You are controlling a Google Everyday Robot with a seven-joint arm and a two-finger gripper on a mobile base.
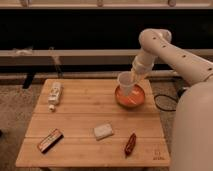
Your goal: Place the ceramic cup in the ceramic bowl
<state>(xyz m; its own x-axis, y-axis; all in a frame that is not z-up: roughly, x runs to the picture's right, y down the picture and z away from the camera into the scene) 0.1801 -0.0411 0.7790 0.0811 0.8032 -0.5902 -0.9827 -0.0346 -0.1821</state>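
1 arm bent downward, tool (133, 76) clamped on ceramic cup (125, 83), over ceramic bowl (132, 97)

Tool (133, 76) fingers hidden behind the ceramic cup (125, 82) – grip unseen

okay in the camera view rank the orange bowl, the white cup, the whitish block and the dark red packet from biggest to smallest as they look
1. ceramic bowl
2. ceramic cup, held over the bowl by the end effector
3. whitish block
4. dark red packet; it and the block lie nearer the camera.
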